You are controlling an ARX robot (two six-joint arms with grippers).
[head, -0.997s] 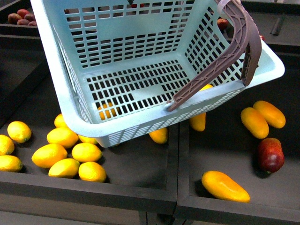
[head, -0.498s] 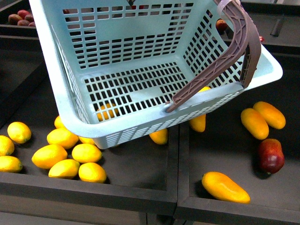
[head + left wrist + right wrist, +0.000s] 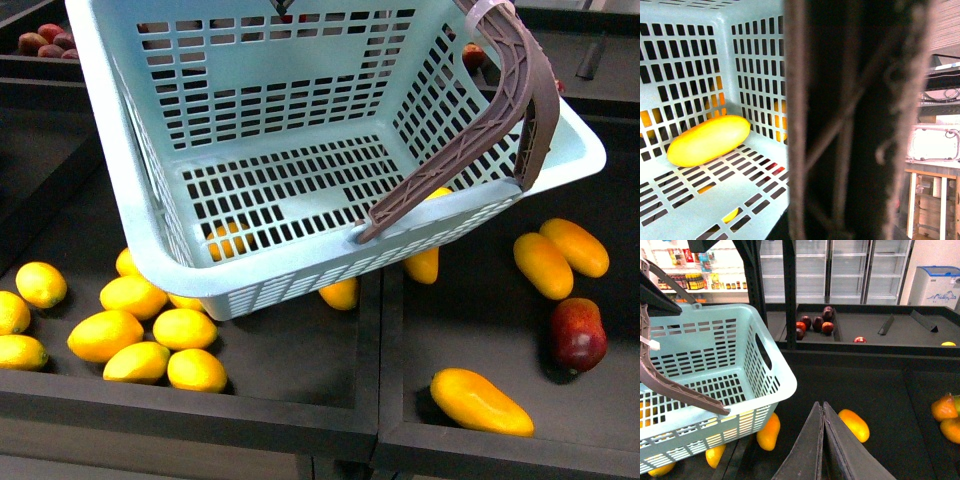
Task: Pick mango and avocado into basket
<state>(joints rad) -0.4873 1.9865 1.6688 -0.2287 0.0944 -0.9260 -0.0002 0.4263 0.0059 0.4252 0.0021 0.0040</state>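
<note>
Your basket (image 3: pixel 300 270) hangs tilted over two bins (image 3: pixel 200 410), with one mango (image 3: pixel 707 140) seemingly lying in a corner of its floor. If the basket swings, that tilt could let the fruit roll or spill. The left tool is hidden behind the close, blurred handle (image 3: pixel 850 125), so you cannot tell how firm its grip is. Your right tool (image 3: pixel 822 440) is pinched fully closed and empty, so lowering it unopened would only knock fruit aside. A dark red avocado lies in the right bin, and the rounder yellow fruit (image 3: pixel 105 333) in the left bin invite a mix-up.
</note>
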